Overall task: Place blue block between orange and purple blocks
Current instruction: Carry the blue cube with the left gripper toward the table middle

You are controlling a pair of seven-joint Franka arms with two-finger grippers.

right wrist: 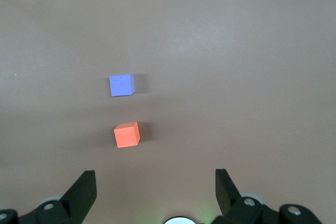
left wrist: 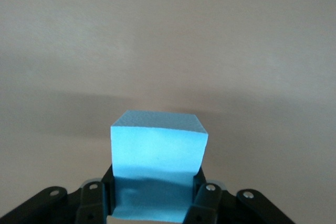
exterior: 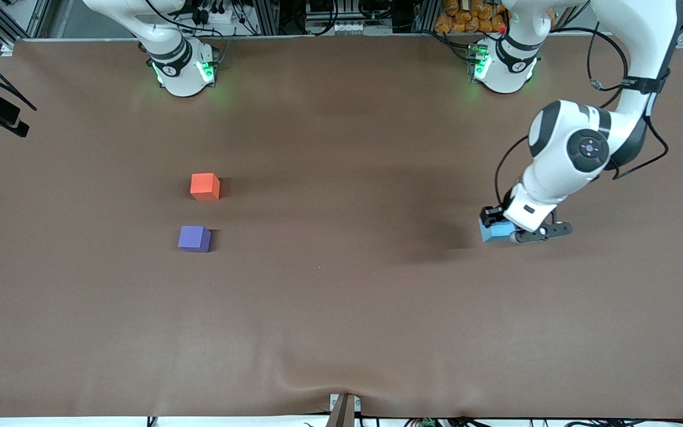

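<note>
Your left gripper (exterior: 498, 231), arm bent low, clamped the blue block (exterior: 494, 230) near the left arm's table end. Right gripper (right wrist: 155, 187) hung spread wide over orange block (exterior: 205, 186) & purple block (exterior: 194, 238).

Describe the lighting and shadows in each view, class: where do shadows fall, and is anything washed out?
Front view: even light; a soft shadow lies on the table beside the blue block in the left gripper. Left wrist view: the block's lit face glows pale. Right wrist view: the purple block and orange block cast short shadows; the right gripper shows dark.
</note>
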